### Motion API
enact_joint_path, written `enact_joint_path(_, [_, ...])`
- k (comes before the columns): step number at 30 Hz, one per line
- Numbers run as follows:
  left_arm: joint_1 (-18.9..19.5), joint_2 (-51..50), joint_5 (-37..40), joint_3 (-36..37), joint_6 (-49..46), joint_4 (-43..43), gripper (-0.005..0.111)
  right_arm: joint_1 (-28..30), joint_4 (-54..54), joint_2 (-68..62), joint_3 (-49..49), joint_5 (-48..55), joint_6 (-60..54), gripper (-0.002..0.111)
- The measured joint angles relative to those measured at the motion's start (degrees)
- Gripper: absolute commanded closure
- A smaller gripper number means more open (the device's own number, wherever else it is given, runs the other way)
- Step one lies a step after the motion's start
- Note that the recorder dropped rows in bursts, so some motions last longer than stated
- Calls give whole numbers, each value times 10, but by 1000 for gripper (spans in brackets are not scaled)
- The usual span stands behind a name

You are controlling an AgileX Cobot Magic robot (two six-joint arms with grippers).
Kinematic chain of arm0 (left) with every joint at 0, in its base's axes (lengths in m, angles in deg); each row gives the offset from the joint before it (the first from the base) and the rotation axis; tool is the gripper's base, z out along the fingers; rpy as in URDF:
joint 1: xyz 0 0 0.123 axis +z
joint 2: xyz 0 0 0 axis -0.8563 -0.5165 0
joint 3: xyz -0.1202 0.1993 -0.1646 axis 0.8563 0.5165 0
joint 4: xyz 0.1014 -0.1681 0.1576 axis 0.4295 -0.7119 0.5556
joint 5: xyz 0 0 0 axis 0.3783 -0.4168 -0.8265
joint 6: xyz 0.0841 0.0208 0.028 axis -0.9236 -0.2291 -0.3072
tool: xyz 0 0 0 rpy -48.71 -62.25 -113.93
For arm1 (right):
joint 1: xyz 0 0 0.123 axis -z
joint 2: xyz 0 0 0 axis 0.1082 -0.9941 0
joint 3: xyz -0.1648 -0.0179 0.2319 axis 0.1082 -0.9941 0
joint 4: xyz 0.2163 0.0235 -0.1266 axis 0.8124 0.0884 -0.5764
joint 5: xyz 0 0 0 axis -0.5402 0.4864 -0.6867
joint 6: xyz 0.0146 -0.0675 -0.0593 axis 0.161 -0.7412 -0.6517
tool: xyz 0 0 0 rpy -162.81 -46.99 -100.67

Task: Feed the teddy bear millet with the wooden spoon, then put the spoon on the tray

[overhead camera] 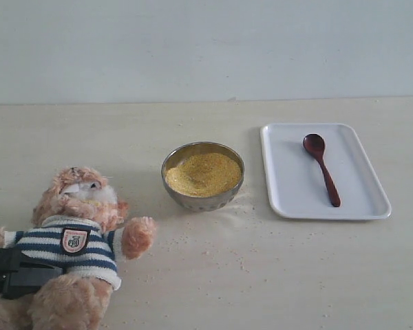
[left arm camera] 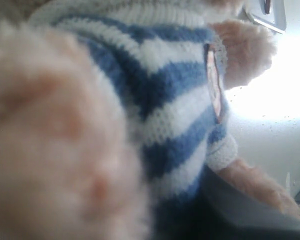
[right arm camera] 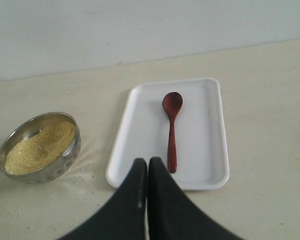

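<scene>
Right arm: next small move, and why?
Probably just back the right gripper away from the tray. The wooden spoon already lies flat on it, the jaws are shut and empty, and spilled millet beside the bowl suggests feeding is done.

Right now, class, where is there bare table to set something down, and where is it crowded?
Bare: the near strip from the teddy bear rightward, in front of the bowl and tray; also the strip behind them. Crowded: the narrow gap between bowl and tray.
</scene>
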Motion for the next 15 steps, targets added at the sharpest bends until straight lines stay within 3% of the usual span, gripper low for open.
enact_joint_path(15, [0,0,0,0,0,0,100,1,-25,38,-4,4,2,108])
